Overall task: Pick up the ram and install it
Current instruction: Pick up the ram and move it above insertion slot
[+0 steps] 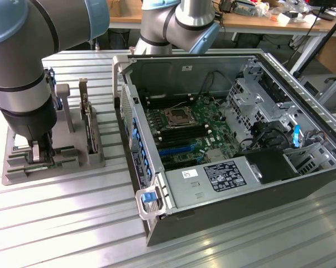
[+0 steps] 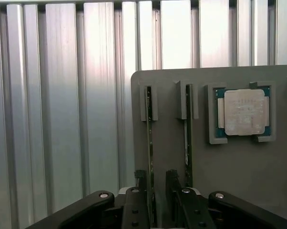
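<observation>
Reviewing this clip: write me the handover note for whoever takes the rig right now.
Gripper: open, down at the holder, one finger on each side of a ram; not closed on it.
Things: that ram and a second ram stand on edge in the holder's slots, beside a CPU. The open case sits on the exterior view's right, its board exposed.
Done: gripper placed around the ram.
Left: grip, lift, install in the case.

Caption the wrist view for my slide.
Open gripper straddling one ram stick in the grey holder, processor alongside.
</observation>
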### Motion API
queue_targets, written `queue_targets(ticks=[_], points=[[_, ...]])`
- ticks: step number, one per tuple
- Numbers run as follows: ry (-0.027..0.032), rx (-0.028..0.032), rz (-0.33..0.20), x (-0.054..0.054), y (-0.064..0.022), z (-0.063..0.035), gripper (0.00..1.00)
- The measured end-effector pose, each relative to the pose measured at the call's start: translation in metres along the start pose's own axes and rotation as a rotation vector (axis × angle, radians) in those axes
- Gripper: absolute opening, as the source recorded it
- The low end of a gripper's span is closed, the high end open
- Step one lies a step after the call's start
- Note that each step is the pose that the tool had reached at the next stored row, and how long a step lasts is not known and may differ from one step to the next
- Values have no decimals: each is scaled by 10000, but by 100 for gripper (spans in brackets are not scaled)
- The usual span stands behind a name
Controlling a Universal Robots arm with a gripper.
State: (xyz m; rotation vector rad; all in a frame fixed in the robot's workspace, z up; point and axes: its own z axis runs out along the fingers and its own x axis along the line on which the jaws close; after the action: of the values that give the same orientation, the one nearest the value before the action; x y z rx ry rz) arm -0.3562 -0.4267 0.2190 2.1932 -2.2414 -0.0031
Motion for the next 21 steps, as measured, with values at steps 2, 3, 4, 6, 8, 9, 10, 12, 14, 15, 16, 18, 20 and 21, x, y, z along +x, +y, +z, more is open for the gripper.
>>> queue_targets(ticks=[2, 3, 4, 6, 8, 9, 10, 12, 14, 15, 16, 18, 20, 21], points=[[11, 0, -15, 7, 18, 15, 30], [14, 0, -22, 10, 25, 22, 30], [17, 0, -30, 12, 31, 28, 30], [26, 1, -98, 19, 48, 44, 30], [32, 3, -336, 23, 60, 62, 30], [34, 2, -388, 23, 65, 68, 30], [34, 2, -403, 23, 67, 73, 30], [34, 2, -413, 24, 73, 89, 30], [35, 1, -422, 23, 75, 106, 30], [35, 1, -423, 23, 75, 106, 30], [35, 1, -423, 23, 75, 106, 30], [34, 2, -423, 23, 75, 107, 30], [34, 2, -423, 23, 75, 107, 30], [34, 2, -423, 23, 75, 107, 30]])
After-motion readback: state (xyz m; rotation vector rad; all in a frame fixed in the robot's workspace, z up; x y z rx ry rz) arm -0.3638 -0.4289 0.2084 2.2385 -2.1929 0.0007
